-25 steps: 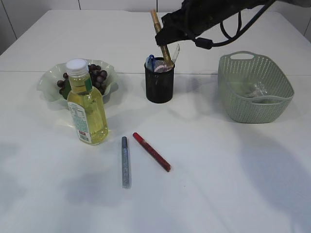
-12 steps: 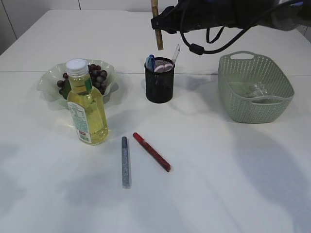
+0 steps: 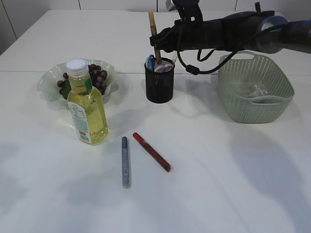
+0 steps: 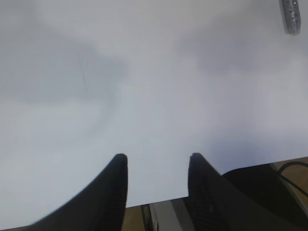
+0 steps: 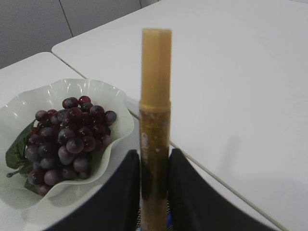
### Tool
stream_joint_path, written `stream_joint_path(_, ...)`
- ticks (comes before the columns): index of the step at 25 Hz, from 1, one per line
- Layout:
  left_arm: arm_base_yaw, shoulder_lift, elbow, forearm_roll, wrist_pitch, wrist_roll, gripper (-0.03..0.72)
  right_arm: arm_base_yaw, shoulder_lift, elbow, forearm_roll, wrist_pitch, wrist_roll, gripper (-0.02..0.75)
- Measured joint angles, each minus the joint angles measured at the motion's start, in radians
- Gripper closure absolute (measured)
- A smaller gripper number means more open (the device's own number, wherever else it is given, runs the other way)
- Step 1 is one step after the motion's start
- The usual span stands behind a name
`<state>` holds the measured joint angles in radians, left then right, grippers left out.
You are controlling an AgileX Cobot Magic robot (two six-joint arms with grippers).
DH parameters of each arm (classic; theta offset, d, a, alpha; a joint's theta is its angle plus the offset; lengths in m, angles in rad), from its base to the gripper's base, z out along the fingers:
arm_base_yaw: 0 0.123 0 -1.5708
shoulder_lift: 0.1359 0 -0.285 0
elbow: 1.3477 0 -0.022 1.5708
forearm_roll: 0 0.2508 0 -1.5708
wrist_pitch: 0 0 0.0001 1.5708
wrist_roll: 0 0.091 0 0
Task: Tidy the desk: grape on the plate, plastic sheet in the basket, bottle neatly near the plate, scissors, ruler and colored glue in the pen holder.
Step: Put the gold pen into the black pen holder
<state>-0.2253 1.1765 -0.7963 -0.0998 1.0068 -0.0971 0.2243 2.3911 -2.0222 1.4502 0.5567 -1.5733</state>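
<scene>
Gold glue stick [image 3: 154,35] stands nearly upright, its lower end already inside the black pen holder [image 3: 159,83] at the far middle of the worktop [image 3: 218,170], and the right pincer [image 3: 163,42] clasps its shaft from the right side; in the right wrist view the two dark fingers [image 5: 122,192] flank the tube closely, though whether they press it firmly or have begun to slacken I cannot tell. The stick's long axis runs vertically, in line with the holder's mouth, so the release looks to need only a straight letting-go. Two more glue sticks lie flat nearer the front: a silver one [image 3: 126,162] pointing near-to-far and a red one [image 3: 151,151] slanting from far-left to near-right (both just right of the bottle [image 3: 86,104]). The left pincer [image 4: 156,161] hangs open and empty over bare worktop, with the silver stick's tip at the corner of its view, so the left arm seems nearer those.
</scene>
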Motion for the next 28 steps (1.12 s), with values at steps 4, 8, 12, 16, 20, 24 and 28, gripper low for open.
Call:
stream_joint_path(4,0.0,0.0,0.0,-0.024,0.0,0.0,0.38,0.0,0.007,0.0,0.0,-0.002,-0.005,0.456)
stream_joint_path(8,0.0,0.0,0.0,-0.029,0.0,0.0,0.38,0.0,0.007,0.0,0.0,-0.002,-0.007,0.384)
stream_joint_path(12,0.0,0.0,0.0,-0.034,0.0,0.0,0.38,0.0,0.002,0.0,-0.026,0.0,0.043,0.374)
stream_joint_path(16,0.0,0.0,0.0,-0.034,0.0,0.0,0.38,0.0,-0.059,0.0,-0.287,0.018,0.315,0.373)
stream_joint_path(20,0.0,0.0,0.0,-0.034,0.0,0.0,0.38,0.0,-0.157,0.0,-0.674,0.15,0.727,0.373)
stream_joint_path(24,0.0,0.0,0.0,-0.034,0.0,0.0,0.38,0.007,-0.255,0.0,-0.947,0.356,1.036,0.372)
stream_joint_path(28,0.0,0.0,0.0,-0.034,0.0,0.0,0.38,0.045,-0.318,0.0,-1.059,0.487,1.215,0.373)
